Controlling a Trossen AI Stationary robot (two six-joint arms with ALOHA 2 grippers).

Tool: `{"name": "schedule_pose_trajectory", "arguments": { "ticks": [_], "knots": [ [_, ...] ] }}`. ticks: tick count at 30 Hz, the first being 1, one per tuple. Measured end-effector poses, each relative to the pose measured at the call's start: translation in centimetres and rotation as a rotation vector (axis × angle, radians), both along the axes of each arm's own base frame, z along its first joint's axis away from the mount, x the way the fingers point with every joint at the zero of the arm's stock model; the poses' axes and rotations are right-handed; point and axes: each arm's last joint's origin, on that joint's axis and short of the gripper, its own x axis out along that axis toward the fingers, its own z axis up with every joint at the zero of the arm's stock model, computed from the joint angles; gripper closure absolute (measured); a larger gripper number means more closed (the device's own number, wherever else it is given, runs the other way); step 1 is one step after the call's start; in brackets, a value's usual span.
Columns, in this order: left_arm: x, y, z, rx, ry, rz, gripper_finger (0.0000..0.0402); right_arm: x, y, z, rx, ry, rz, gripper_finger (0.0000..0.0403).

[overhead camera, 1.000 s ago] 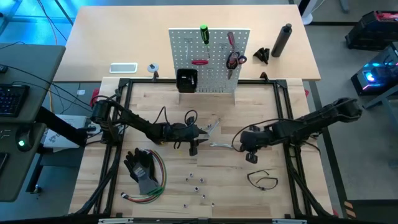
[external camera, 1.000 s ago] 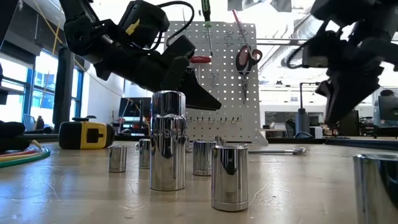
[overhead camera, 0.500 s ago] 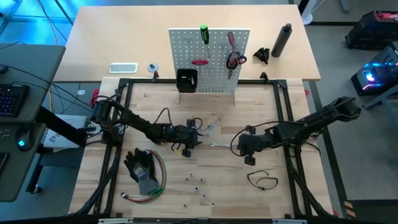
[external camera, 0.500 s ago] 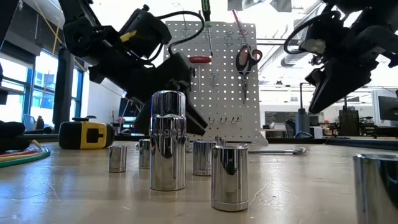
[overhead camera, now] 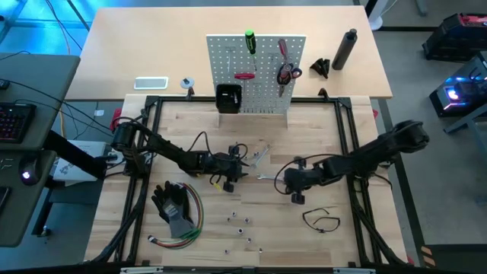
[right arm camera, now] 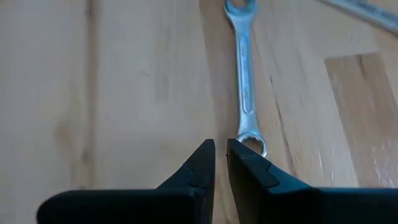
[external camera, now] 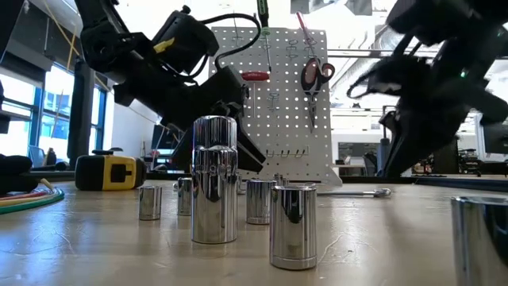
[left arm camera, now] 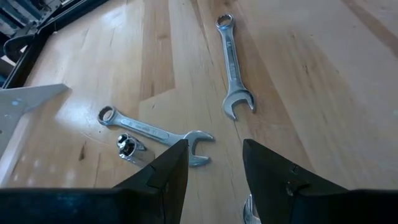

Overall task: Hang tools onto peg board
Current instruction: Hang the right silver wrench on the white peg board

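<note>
Two silver wrenches lie flat on the wooden tabletop between my grippers, one [overhead camera: 260, 156] farther back and one [overhead camera: 268, 176] nearer. The left wrist view shows both wrenches [left arm camera: 231, 62] [left arm camera: 155, 132] and a small socket [left arm camera: 130, 147]. My left gripper [left arm camera: 214, 167] is open, low over the table, just left of them. My right gripper [right arm camera: 221, 157] is shut, pointing down beside the ring end [right arm camera: 252, 144] of a wrench; I cannot tell whether it touches it. The peg board [overhead camera: 255, 84] stands at the back, with a green screwdriver [overhead camera: 249, 42], a red screwdriver [overhead camera: 243, 76] and red scissors [overhead camera: 288, 73] hanging on it.
A black bin [overhead camera: 228, 97] sits on the peg board's front. Black gloves [overhead camera: 172, 204] and coloured wires lie near left. Several chrome sockets [external camera: 214, 191] stand near the front edge, and a thin black loop [overhead camera: 319, 220] lies near right. A yellow tape measure [external camera: 111, 171] sits at the left.
My right gripper has moved toward the table's left edge and down, closing in on the nearer wrench. My left gripper has rolled about its own axis while moving down a little. The wrenches have not moved.
</note>
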Motion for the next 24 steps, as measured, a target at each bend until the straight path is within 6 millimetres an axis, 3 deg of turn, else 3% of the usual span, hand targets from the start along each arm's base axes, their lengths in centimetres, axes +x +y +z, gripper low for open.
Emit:
{"name": "schedule_pose_trajectory", "arguments": {
  "ticks": [5, 24],
  "knots": [
    [0.4, 0.1, 0.4, -0.001, -0.023, 0.004, 0.0254, 0.4, -0.3, -0.8, -0.010, 0.021, -0.018, 0.0369],
    [0.5, 0.2, 0.6, -0.002, -0.046, 0.007, 0.0254, 0.7, -2.1, -0.8, -0.038, 0.034, -0.050, 0.0369]
  ]
}}
